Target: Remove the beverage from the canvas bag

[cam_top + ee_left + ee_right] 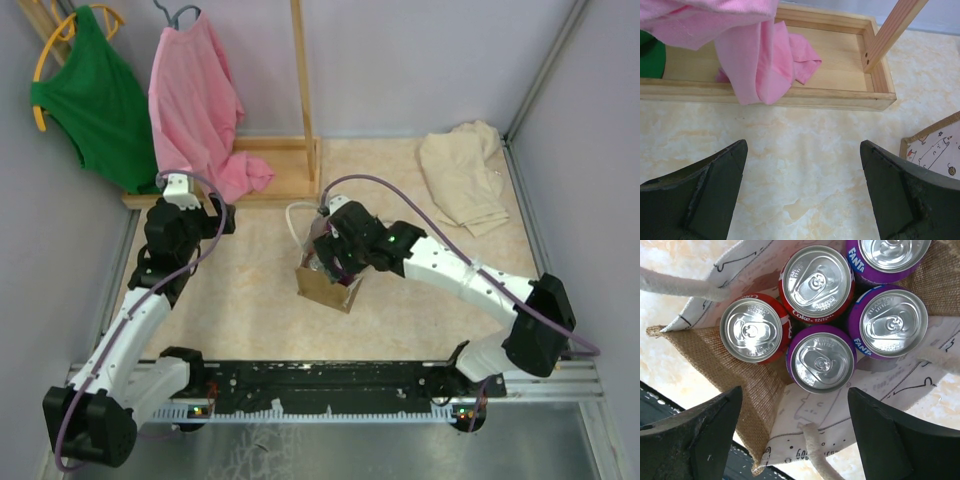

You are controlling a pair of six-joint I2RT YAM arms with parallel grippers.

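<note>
The tan-brown canvas bag [328,288] stands mid-table, its white handles [675,284] spread out. Inside it stand several beverage cans: two red Coke cans [750,330] and three purple Fanta cans [822,359]. My right gripper [795,391] hovers over the bag's mouth, open. Its fingers straddle the bag's printed near wall, just short of the closest Fanta can and touching no can. Off to the left, my left gripper [804,145] is open over bare table with nothing between its fingers. A corner of the bag [935,147] shows at its right.
A wooden rack base [840,97] with an upright post [301,80] stands behind the bag. A pink garment [195,100] and a green one [95,95] hang over it. A cream-beige cloth [462,175] lies at the back right. The black rail [330,385] runs along the front.
</note>
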